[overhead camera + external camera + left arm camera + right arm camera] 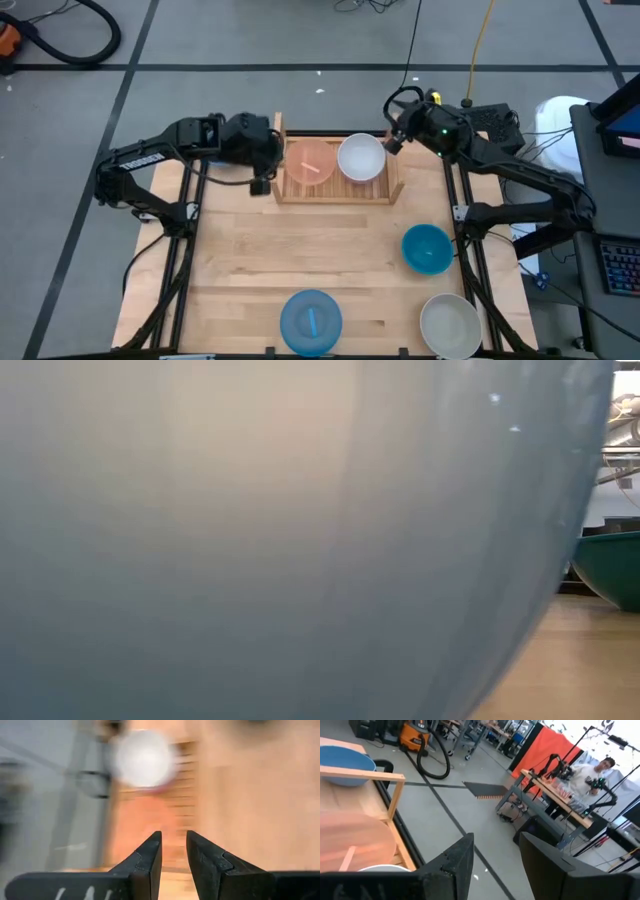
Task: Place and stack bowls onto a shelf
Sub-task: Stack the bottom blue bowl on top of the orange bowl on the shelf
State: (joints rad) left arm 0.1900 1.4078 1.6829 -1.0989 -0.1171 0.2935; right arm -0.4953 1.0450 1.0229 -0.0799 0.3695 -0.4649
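Note:
The shelf (282, 190) stands at the table's far middle. A peach bowl (310, 162) sits on its left half and a white bowl (361, 158) on its right half. My left gripper (262, 185) hovers by the shelf's left side board, open by a small gap and empty (174, 840). My right gripper (393, 140) is at the shelf's far right corner, open and empty (495, 845); the white bowl lies beside it. A teal-blue bowl (427, 248), a light blue bowl (311, 320) and a grey-beige bowl (450, 325) rest on the tabletop.
The light blue bowl (280, 540) fills most of the low view, with the teal bowl (610, 565) at its right. Bare tabletop lies between the shelf and the near bowls (300, 250). A person stands at a far bench in the room (600, 767).

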